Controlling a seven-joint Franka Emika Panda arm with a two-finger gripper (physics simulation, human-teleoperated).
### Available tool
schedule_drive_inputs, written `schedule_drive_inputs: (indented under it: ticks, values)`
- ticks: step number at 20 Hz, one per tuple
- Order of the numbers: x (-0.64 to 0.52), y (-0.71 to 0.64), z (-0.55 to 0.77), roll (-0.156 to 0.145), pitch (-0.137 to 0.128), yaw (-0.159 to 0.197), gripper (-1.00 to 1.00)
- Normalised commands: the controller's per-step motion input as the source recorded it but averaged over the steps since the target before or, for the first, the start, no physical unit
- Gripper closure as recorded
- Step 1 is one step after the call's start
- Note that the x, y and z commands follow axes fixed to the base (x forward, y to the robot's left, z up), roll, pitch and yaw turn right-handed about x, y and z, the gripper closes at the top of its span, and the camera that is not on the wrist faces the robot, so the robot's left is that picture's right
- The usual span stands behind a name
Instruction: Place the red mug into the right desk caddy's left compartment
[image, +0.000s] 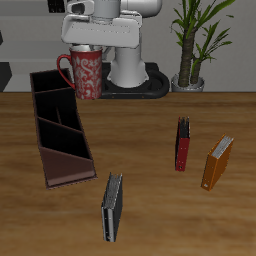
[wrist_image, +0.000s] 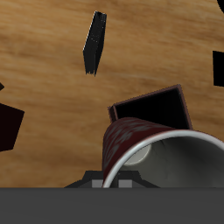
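Tabletop: red mug (image: 84, 72) upright, handle toward right desk caddy (image: 60, 125).

The red mug (image: 84, 73) is held above the tabletop (image: 150, 140), just beside the back end of the right desk caddy (image: 60, 130). Three books are placed apart nearer the front edge.

Even soft light, faint shadows, low-resolution render
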Motion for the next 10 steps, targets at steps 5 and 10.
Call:
schedule_drive_inputs:
  ticks: [5, 10]
  values:
    - [0.06, -0.29, 0.03, -0.046, -0.020, 0.002, 1.00]
    - [0.14, -0.23, -0.04, -0.050, -0.001, -0.035, 1.00]
